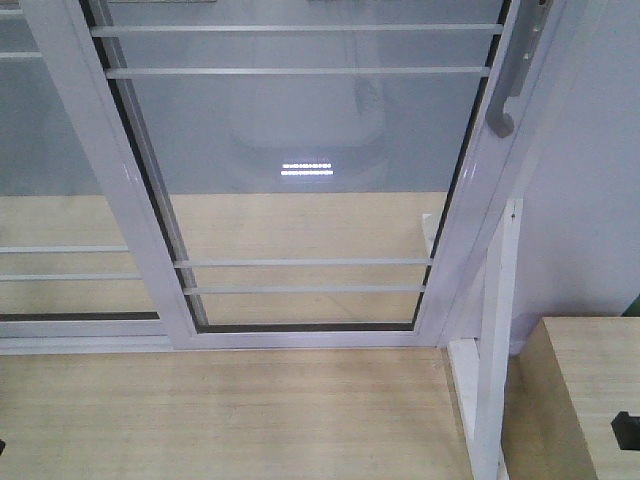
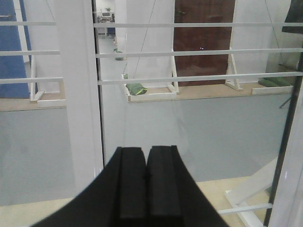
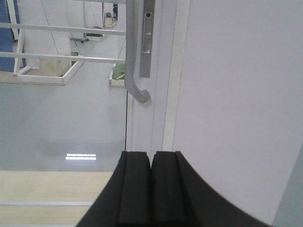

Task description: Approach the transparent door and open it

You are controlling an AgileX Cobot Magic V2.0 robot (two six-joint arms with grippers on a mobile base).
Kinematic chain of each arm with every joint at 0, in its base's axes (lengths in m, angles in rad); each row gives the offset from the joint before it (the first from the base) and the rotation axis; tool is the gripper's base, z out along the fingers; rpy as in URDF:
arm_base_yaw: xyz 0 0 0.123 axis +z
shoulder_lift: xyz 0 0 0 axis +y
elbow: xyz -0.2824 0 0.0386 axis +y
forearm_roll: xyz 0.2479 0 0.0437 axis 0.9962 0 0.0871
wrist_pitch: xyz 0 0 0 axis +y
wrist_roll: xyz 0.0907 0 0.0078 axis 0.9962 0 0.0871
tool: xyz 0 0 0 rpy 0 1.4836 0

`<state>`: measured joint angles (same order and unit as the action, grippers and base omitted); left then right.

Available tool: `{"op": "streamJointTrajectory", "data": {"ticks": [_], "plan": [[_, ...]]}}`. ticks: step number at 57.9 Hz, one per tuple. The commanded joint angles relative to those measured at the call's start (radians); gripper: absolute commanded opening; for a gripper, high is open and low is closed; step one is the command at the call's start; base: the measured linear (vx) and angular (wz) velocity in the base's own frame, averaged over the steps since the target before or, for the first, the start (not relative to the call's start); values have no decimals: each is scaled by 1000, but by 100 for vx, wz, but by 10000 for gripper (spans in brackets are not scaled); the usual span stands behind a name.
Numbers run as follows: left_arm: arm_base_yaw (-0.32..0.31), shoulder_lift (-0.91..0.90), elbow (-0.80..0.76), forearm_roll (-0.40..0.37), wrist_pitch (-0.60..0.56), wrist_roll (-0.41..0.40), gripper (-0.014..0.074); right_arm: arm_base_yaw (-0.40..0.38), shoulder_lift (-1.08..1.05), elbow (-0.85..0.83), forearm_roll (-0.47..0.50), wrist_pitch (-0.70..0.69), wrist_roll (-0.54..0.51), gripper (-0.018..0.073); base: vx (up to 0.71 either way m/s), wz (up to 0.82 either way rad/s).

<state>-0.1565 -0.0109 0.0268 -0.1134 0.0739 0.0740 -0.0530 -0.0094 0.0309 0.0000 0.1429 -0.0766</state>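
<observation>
The transparent door [image 1: 300, 170] fills the front view, a clear glass panel in a white frame with thin white bars across it. Its curved grey pull handle [image 1: 512, 80] runs down the right upright. In the right wrist view the handle [image 3: 132, 56] hangs above and slightly left of my right gripper [image 3: 151, 153], which is shut and empty, apart from it. My left gripper [image 2: 146, 150] is shut and empty too, facing the door glass [image 2: 199, 123] just right of a white upright [image 2: 78, 94].
A second white-framed glass panel [image 1: 50, 200] stands to the left. A slanted white post [image 1: 495, 350] rises at the right, beside a light wooden box [image 1: 585, 400]. A grey wall [image 3: 236, 104] lies right of the door frame. Wooden floor [image 1: 220, 415] spreads below.
</observation>
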Motion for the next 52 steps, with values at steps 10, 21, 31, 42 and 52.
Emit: {"op": "streamJointTrajectory", "data": {"ticks": [10,21,31,42,52], "plan": [[-2,-13,31,-10,-81,-2,-5,-4,-14,12,0,-79,-10,-5,21,2],[-2,-13,31,-10,-81,-2,-5,-4,-14,12,0,-79,-10,-5,16,1],[-2,-13,31,-10,-81,-2,-5,-4,-14,12,0,-79,-10,-5,9,0],[-2,-4,30,-10,-74,-2,-5,-4,6,12,0,-70,-10,-5,2,0],[-2,-2,30,-10,-74,-2,-5,-4,9,12,0,-66,-10,-5,0,-1]]}}
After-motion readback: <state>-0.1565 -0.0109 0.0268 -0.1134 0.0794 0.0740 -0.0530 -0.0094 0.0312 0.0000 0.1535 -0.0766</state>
